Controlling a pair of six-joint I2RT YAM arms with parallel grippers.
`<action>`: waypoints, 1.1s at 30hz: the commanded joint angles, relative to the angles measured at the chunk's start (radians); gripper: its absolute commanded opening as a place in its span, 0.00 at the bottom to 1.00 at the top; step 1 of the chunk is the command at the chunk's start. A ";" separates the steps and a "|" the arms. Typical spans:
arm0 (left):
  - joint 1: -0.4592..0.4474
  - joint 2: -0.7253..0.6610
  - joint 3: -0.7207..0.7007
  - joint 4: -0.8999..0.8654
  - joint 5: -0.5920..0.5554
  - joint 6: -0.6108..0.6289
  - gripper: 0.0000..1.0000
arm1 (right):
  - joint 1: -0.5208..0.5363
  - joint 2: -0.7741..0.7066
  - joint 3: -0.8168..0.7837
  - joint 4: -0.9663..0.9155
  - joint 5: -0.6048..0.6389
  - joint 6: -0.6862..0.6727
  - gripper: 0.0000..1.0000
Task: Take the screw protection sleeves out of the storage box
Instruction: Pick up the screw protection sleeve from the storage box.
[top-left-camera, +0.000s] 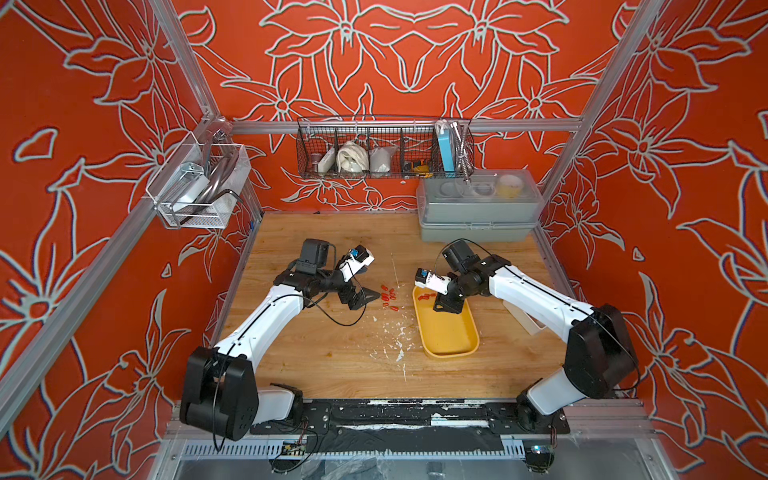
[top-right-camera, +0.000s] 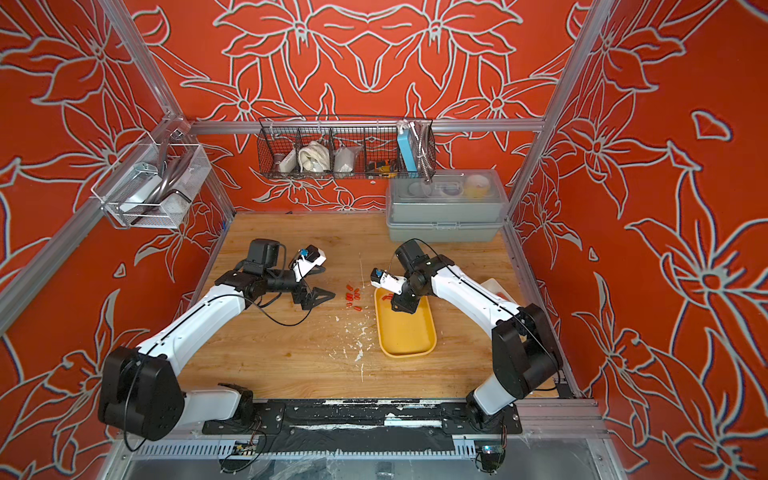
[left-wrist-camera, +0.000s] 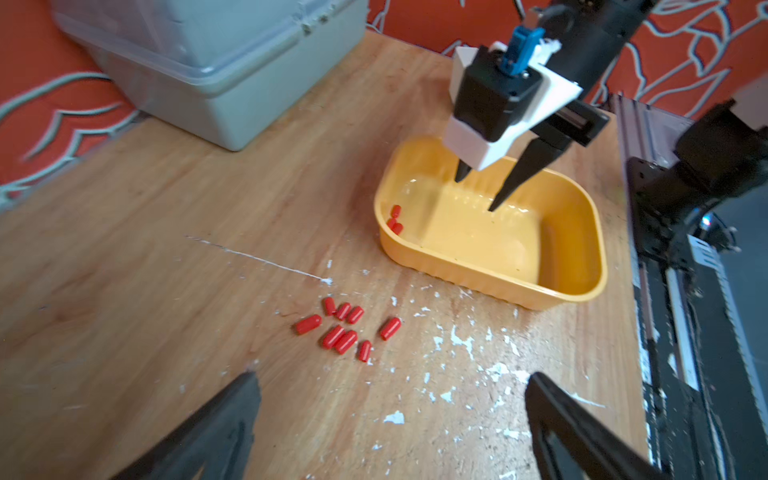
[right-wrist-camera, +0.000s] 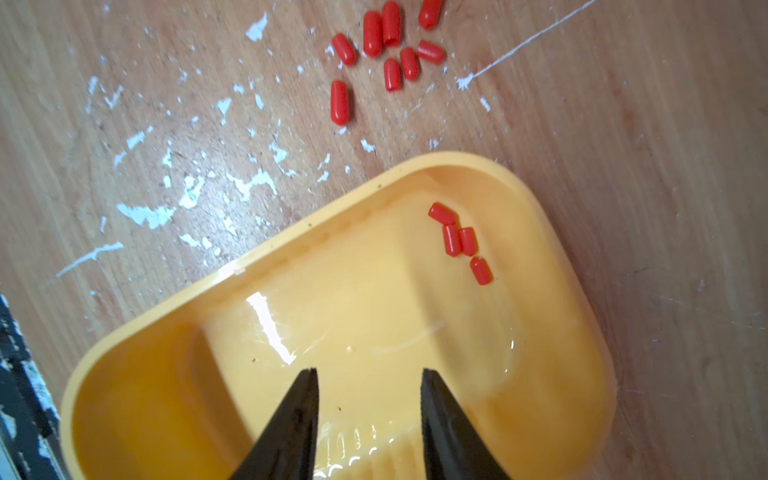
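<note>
Loud orange flower-print walls (top-left-camera: 374, 62), scuffed wooden table (top-left-camera: 332, 365) with white flecks, wire basket (top-left-camera: 384, 147) hanging at the back.

1. The storage box (top-left-camera: 451, 332) lies on the table (top-left-camera: 311, 353), right of its middle.
2. Four screw protection sleeves (right-wrist-camera: 459, 239) lie in its far end, by the left wall.
3. More sleeves (top-left-camera: 388, 297) lie on the table just left of that end.
4. My right gripper (right-wrist-camera: 368, 372) hangs over the box, near the sleeves inside.
5. My left gripper (left-wrist-camera: 392, 376) sits left of the loose sleeves.
6. A lidded box (top-left-camera: 478, 216) stands behind, back right.
</note>
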 joint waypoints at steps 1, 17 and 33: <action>-0.030 0.028 0.029 -0.100 0.084 0.182 0.98 | -0.007 -0.022 -0.055 0.082 0.064 -0.041 0.45; -0.151 0.098 -0.045 0.085 0.048 0.079 0.98 | -0.025 0.116 -0.084 0.285 0.123 -0.222 0.45; -0.164 0.094 -0.049 0.095 0.049 0.038 0.98 | -0.034 0.256 -0.019 0.346 0.159 -0.256 0.33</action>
